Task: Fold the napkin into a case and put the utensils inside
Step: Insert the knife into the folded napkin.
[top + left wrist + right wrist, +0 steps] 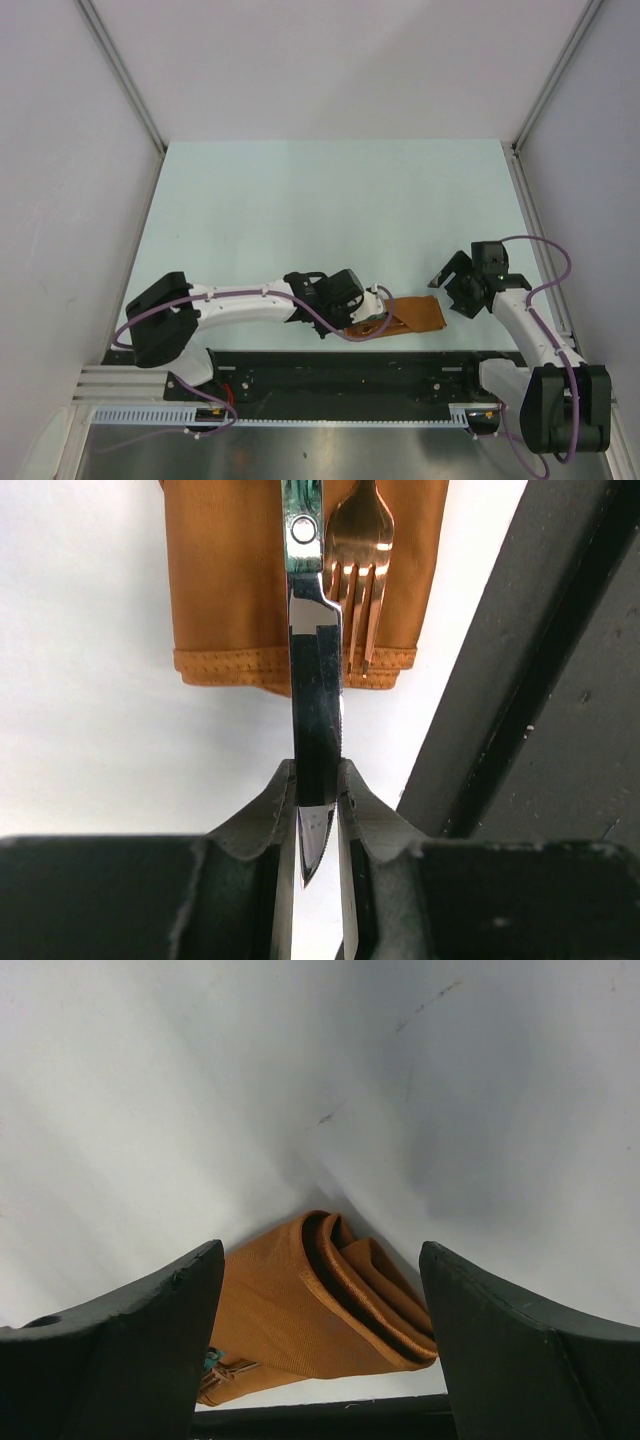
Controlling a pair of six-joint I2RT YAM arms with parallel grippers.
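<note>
The case (420,312) lies flat on the surface (330,210), close to its near edge. The left end effector (318,780) is clamped on the blade of a knife (315,680), whose handle extends over the cloth beside a copper fork (358,550). The right end effector (320,1290) is spread wide and empty, just beside the case's folded end.

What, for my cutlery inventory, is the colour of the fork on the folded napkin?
The fork is shiny copper-gold; the left wrist view shows it best.
</note>
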